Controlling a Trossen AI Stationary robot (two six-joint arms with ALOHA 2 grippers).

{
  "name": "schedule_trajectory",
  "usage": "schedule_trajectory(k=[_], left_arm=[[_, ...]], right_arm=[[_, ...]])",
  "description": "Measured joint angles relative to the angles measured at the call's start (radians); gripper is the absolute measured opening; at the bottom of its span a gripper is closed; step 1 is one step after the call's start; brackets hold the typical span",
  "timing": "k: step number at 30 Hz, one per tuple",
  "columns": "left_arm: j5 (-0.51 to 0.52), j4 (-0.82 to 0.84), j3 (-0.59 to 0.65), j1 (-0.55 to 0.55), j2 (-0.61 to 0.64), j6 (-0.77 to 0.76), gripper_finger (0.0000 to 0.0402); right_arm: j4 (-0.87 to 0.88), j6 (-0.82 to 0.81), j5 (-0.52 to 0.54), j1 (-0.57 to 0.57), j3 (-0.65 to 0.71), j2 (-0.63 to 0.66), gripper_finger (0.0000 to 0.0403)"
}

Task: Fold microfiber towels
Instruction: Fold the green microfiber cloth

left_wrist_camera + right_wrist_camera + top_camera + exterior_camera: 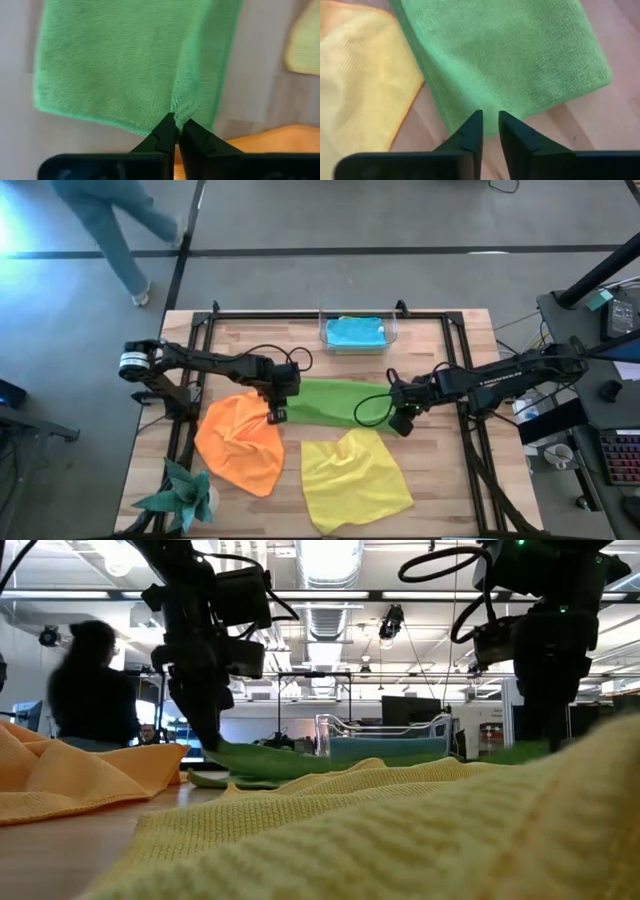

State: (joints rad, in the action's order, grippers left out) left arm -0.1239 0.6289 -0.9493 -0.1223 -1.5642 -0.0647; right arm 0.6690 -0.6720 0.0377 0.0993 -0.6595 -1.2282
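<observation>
A lime green microfiber towel (335, 402) lies folded into a band at the table's middle. My left gripper (277, 416) is shut on its left end. My right gripper (402, 423) stands over the towel's right end (520, 100), its fingers a little apart with nothing between them. An orange towel (240, 442) lies crumpled at the near left. A yellow towel (355, 478) lies near the front edge. A blue towel (355, 332) sits in a clear box at the far side. My left gripper pinches the green towel's edge close to a corner (181, 111) between its two fingers, coming steeply from above. The cloth puckers at the fingertips. How many layers are held cannot be told. That end (228, 754) is raised a little; the towel's remainder lies on the table.
A teal spiky potted plant (185, 495) stands at the near left corner. The clear box (392, 330) stands at the far edge. A black frame (460, 370) runs along the table's sides. A person (110, 220) walks beyond the far left corner.
</observation>
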Motion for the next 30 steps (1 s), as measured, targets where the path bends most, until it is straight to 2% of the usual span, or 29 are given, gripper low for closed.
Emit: schedule_trajectory(k=[8,13,18,22,27,30], left_arm=[[-0.131,0.008,-0.002,0.0,0.0,-0.001,0.0068],[-0.134,0.037,-0.027,0.001,0.002,-0.008,0.0128],[-0.134,0.185,-0.098,0.0,0.003,-0.007,0.0179],[-0.125,0.209,-0.13,0.0,0.006,-0.006,0.0195],[-0.011,0.075,-0.123,-0.001,0.0,-0.006,0.0196],[0.012,-0.01,-0.119,-0.003,-0.019,-0.005,0.0196]], right_arm=[[0.006,0.027,-0.063,0.001,0.005,0.001,0.0118],[0.008,0.026,-0.063,-0.001,-0.011,0.005,0.0134],[0.019,-0.005,-0.063,-0.001,-0.036,0.018,0.0139],[0.031,-0.03,-0.046,-0.001,-0.046,0.036,0.0135],[0.032,-0.104,0.056,-0.002,-0.047,0.044,0.0128],[0.031,-0.178,0.073,-0.017,-0.046,0.042,0.0126]])
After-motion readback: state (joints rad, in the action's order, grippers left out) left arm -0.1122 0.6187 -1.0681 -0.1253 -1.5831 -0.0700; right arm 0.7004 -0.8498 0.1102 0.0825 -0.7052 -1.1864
